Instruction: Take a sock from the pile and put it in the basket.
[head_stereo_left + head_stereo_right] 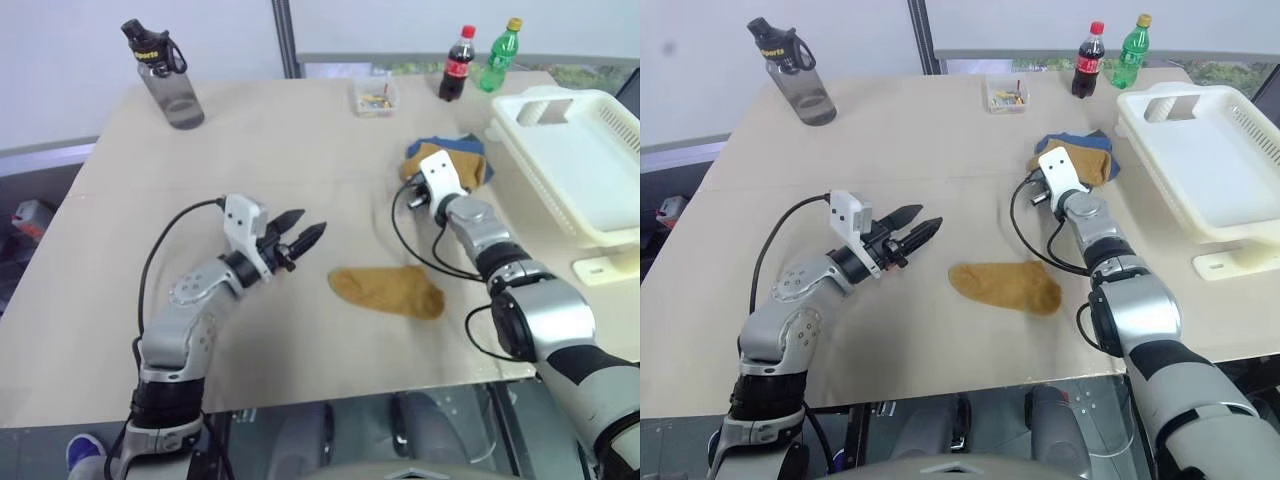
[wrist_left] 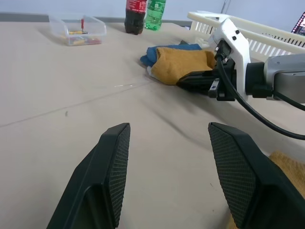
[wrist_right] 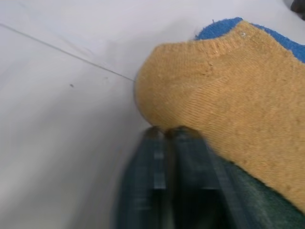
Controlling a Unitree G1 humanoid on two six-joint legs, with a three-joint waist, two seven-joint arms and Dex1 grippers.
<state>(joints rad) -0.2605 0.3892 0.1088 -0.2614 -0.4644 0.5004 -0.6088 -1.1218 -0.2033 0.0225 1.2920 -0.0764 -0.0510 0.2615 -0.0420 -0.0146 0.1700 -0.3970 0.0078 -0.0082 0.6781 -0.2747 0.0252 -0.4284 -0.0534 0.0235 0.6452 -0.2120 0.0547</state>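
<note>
Sock: mustard-yellow sock (image 3: pixel 224 90) on top of the pile (image 1: pixel 445 160), at about 1 o'clock on the table (image 1: pixel 280 160); a blue sock (image 3: pixel 217 27) shows behind it.
Second mustard sock: another mustard sock (image 1: pixel 387 290) lies flat by itself near the table's middle, at about 7 o'clock from the pile.
Right gripper: the right gripper (image 3: pixel 167 134) has its tips at the near edge of the sock; in the right wrist view the two fingers stand pressed together with no gap. Whether any fabric is pinched, I cannot tell.
Left gripper: the left gripper (image 1: pixel 300 232) hovers over bare table at about 9 o'clock from the lone sock, its fingers (image 2: pixel 112 157) spread well apart and holding nothing.
Basket: white slotted basket (image 1: pixel 600 190) at 3 o'clock on the table's edge, just beside the pile.
Writing: the dark water bottle (image 1: pixel 165 75) at 11 o'clock bears yellow lettering on its cap, partly readable as "Sports".
Drinks: a red-labelled cola bottle (image 1: pixel 458 65) and a green bottle (image 1: pixel 500 55) at 1 o'clock; label text too small to read.
Clear box: small box (image 1: pixel 375 97) at 12 o'clock.
</note>
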